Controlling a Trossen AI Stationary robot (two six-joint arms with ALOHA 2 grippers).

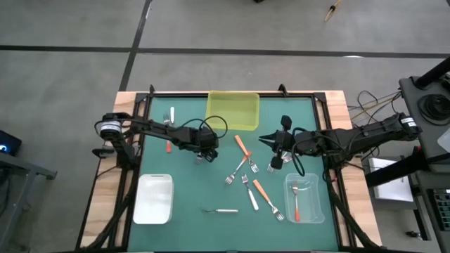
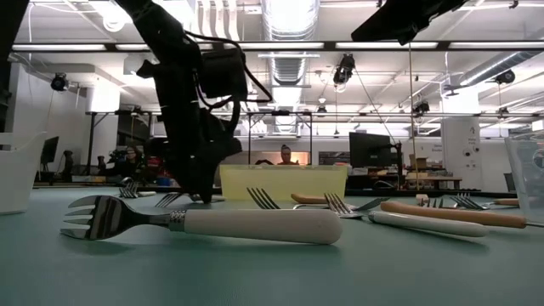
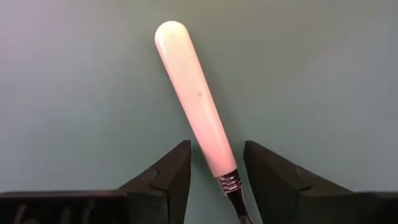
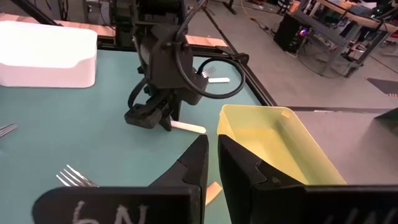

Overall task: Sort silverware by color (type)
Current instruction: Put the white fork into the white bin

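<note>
White-handled fork point(image 3: 198, 109) is the one that matters right now. The left gripper point(image 3: 214, 171) is down at the table in the middle, just left of centre, with its jaws parted and sitting on either side of the fork right where handle meets metal neck. It's straddling it rather than squeezing it, and there's a gap on both sides. The fork's long axis runs away from the fingers, slightly slanted, so the jaws cross it roughly square. Looks to me like a close would catch it near the neck, not at the balance point, so it might droop.

The right gripper point(image 1: 266, 139) hangs right of centre with its jaws clenched on nothing, pointed left across the table, so the left arm is clearly nearer.

The rest of the silverware is scattered: a cluster of forks point(image 1: 246, 172) near centre, one fork in the clear bin point(image 1: 304, 199) near right, and nothing showing in the white bin point(image 1: 154, 199) near left.

What I can't see: the tines are cut off behind the fingers in the left wrist view, and from above the gripper covers most of that fork.
</note>
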